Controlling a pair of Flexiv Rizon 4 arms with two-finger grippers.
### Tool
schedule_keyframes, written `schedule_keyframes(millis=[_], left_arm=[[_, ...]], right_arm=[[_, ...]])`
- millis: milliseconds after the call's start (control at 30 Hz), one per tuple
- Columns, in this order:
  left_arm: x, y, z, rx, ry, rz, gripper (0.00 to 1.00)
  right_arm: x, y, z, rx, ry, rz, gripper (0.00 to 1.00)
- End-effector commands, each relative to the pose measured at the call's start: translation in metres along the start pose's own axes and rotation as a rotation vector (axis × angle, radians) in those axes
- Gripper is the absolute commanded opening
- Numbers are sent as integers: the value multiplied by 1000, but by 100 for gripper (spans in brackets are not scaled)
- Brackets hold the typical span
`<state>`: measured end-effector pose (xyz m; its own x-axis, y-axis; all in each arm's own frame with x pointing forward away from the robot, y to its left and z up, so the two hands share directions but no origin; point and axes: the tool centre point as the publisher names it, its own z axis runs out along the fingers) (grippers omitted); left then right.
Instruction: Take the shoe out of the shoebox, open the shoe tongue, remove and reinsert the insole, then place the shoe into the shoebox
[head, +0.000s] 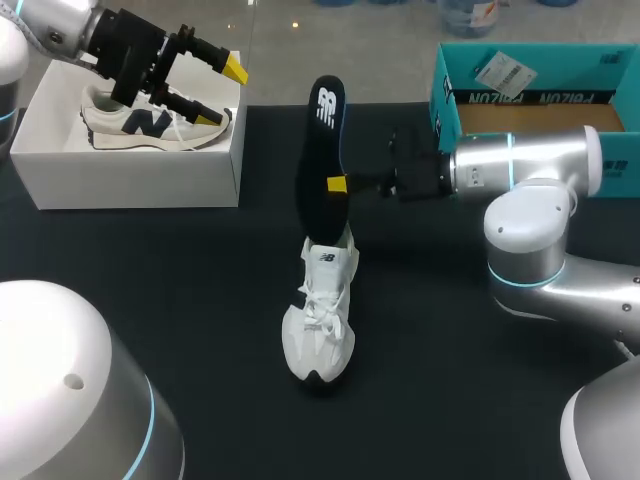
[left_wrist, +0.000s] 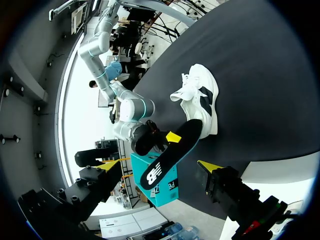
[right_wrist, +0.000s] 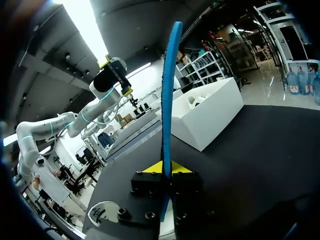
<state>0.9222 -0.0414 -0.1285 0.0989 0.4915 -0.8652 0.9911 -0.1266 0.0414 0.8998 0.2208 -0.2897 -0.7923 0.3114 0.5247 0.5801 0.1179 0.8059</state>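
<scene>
1 shoe (head: 320, 325) unboxed, insole (head: 322, 150) out, clamped in right gripper (head: 337, 184); left gripper (head: 225, 93) wide, empty, far left; reinsertion, boxing outstanding

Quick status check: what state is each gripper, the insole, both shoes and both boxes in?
Left gripper: open, empty, above the white shoebox.
Right gripper: shut on the insole.
Insole: held upright, lower end at the opening of the white shoe.
White shoe: on its sole on the table.
Second shoe: inside the white shoebox.
White shoebox: open.
Teal shoebox: open.
</scene>
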Motion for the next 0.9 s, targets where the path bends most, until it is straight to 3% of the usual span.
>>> schedule_keyframes(millis=[33,400,900], left_arm=[[0,-1,0,-1,3,1,100],[0,-1,0,-1,3,1,100],[0,-1,0,-1,3,1,100]], right_arm=[[1,1,2,3,-5,1,0],[-4,-13,-3,64,24,-55,0],[-6,-49,4,31,-4,-40,0]])
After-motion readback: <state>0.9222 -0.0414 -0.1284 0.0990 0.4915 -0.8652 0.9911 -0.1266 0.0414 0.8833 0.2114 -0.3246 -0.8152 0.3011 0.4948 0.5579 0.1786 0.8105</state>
